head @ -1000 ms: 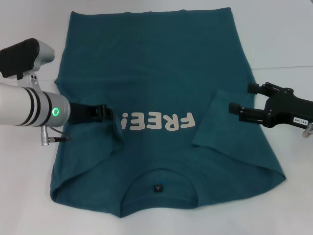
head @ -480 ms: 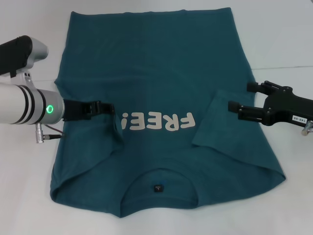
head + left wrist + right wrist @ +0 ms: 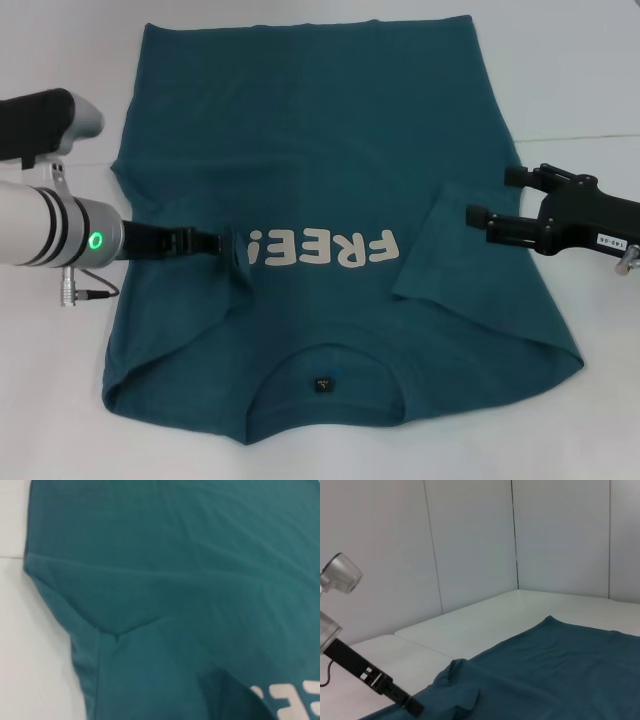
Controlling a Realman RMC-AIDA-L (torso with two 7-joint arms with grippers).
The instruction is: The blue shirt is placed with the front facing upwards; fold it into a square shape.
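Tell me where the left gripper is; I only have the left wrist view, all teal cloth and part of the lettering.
Observer: The left gripper is low over the blue shirt, right beside the "!" of the lettering.
Operator: Report the right arm.
Observer: The right gripper is open, fingers over the shirt's right edge beside the sleeve.
Operator: Describe that sleeve.
Observer: It is already folded in over the chest, its edge just past the "F".
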